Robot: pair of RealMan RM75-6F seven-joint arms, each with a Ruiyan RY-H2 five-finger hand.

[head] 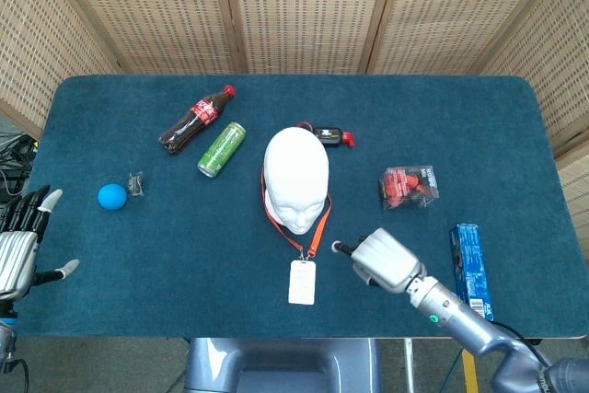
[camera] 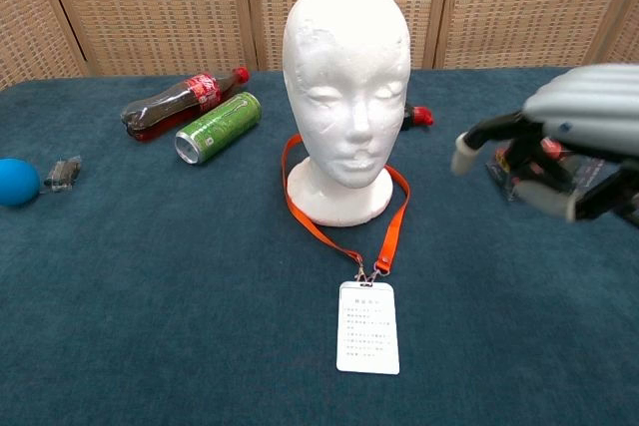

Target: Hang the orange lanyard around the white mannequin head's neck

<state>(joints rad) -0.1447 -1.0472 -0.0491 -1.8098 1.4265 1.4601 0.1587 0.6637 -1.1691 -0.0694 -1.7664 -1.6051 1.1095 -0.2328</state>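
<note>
**Lanyard looped on mannequin, right hand off the badge**

Orange lanyard runs around the base of the white mannequin head, both straps coming forward to a clip. White badge lies flat on the blue counter in front of the head, nothing touching it. Mannequin head stands upright, mid-counter.

Right hand is raised off the counter, to the right of the head, fingers loosely spread and holding nothing. In the head view it sits right of the badge, apart from it.

Left hand is at the far left counter edge, fingers apart, empty.

Other items: cola bottle and green can lying on their sides left of the head, blue ball far left, clear box with red parts on the right, blue packet near the right edge.
</note>
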